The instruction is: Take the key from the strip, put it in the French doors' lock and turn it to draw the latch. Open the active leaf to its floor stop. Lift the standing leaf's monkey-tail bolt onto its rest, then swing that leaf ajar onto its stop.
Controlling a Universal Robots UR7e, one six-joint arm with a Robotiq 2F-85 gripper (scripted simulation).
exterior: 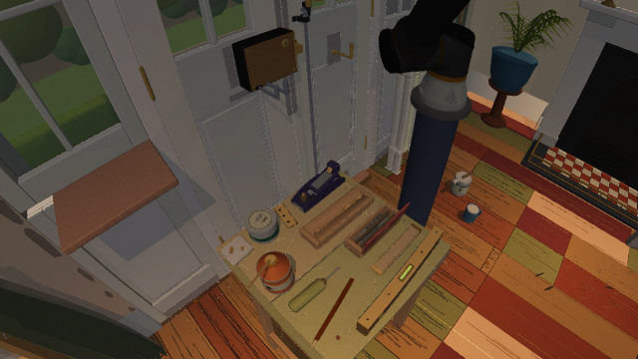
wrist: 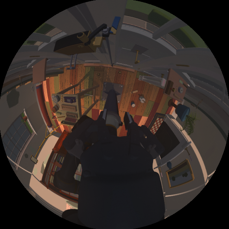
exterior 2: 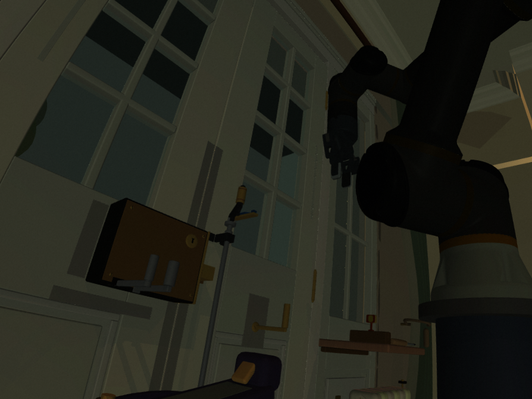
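My gripper [exterior 2: 343, 174] hangs high in the room, pointing down beside the arm's own elbow and well above the doors' lock; it is open and holds nothing. The brass rim lock [exterior: 266, 57] [exterior 2: 150, 251] sits on the left door leaf, with its keyhole [exterior 2: 192, 240] near the upper right corner and a grey handle [exterior 2: 148, 279] below. The monkey-tail bolt's rod [exterior: 310, 99] [exterior 2: 214, 301] runs down the standing leaf, its brass-tipped handle [exterior 2: 240, 202] at the top. A brass lever [exterior 2: 275, 322] is on that leaf. I cannot make out the key or its strip.
The arm's own dark column [exterior: 428, 164] stands close under the gripper. A workbench [exterior: 339, 259] with a plane, tins, trays and a level stands before the doors. A small shelf [exterior 2: 371, 344] juts from the wall on the right, and a plant stand [exterior: 513, 70] is behind.
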